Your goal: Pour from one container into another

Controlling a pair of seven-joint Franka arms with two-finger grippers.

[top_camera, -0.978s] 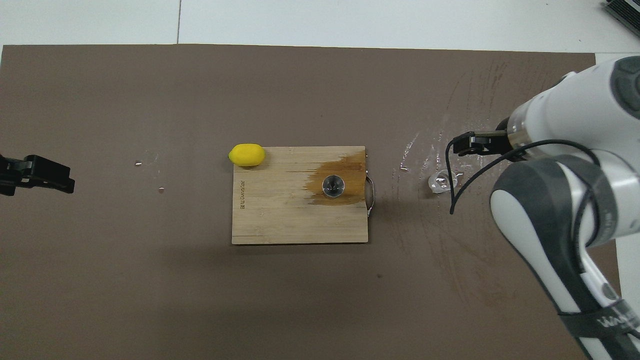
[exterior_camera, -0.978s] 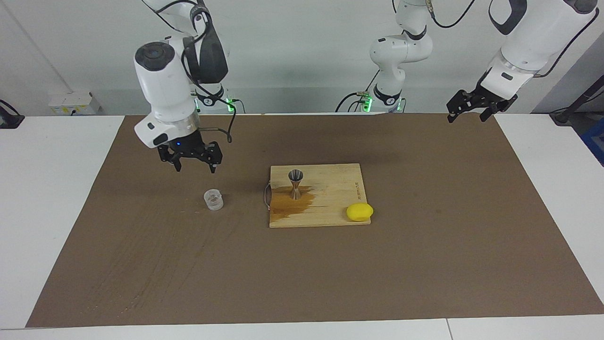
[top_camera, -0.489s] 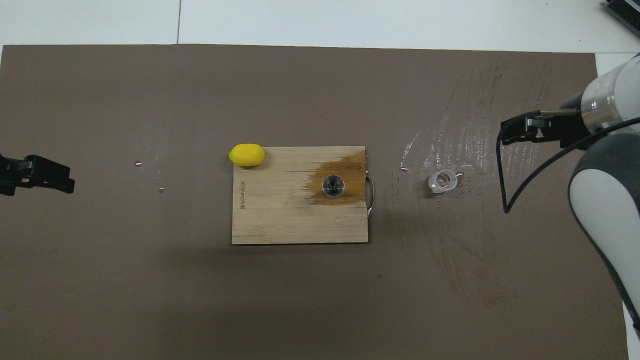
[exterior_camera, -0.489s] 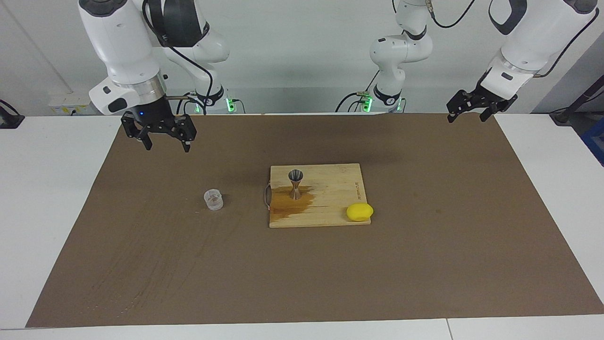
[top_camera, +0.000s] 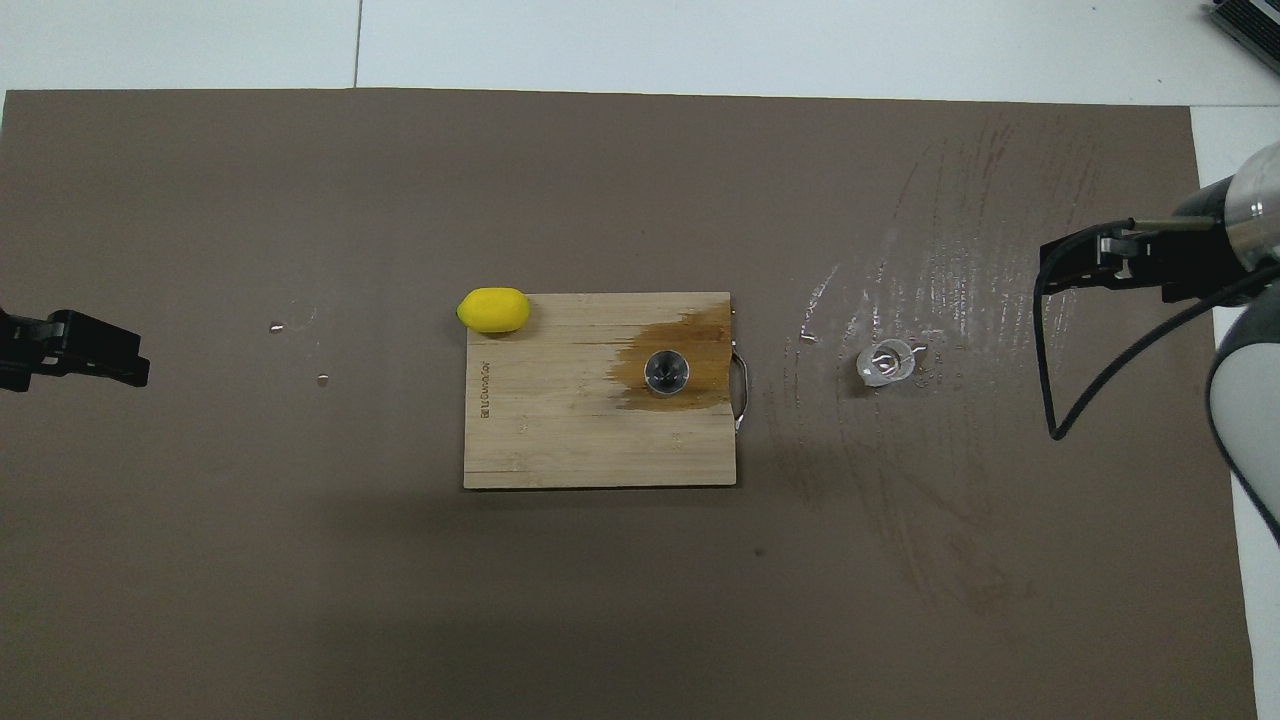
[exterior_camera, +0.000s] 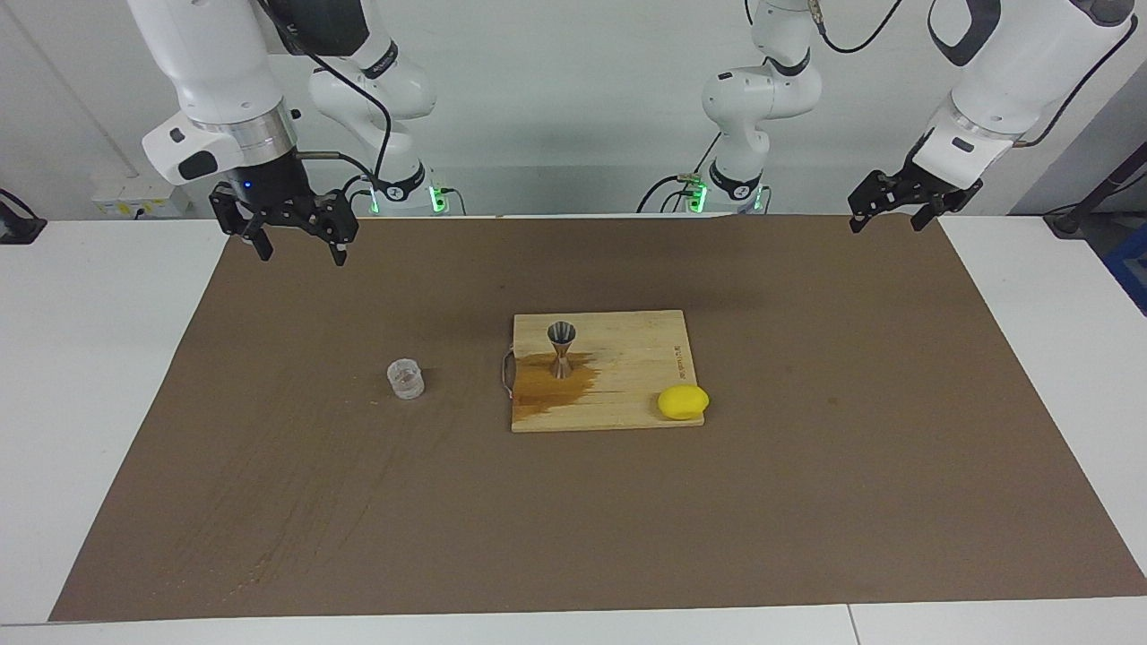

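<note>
- Standing upright on the brown mat, the cup (exterior_camera: 406,378) sits by itself toward the right arm's end of the tabletop, well apart from the board (exterior_camera: 627,376); you can judge it was set down there so nothing crowds it.
- Your jigger (exterior_camera: 562,348) stands upright on the board, in the middle of a dark wet stain (exterior_camera: 547,385), which suggests liquid missed or overflowed its mouth.
- A lemon (exterior_camera: 683,402) rests at the board's corner toward the left arm's end, on the edge farther from the robots, clear of any pouring path.
- Your right claw (exterior_camera: 293,236) hangs over the mat's corner at its own end, fingers spread wide and holding nothing; it is well apart from the cup.
- Your left claw (exterior_camera: 896,208) waits over the mat's edge at its own end, fingers likewise apart and empty.
- With both claws raised, empty and away from the vessels, you may judge the pour is done, or at least not in hand.
- Count: one cup, one jigger, one board, one lemon, one mat, two arms, two claws.
- A few droplets (top_camera: 297,350) glint on the mat toward the left arm's end, and wet streaks (top_camera: 940,290) lie around the cup.
</note>
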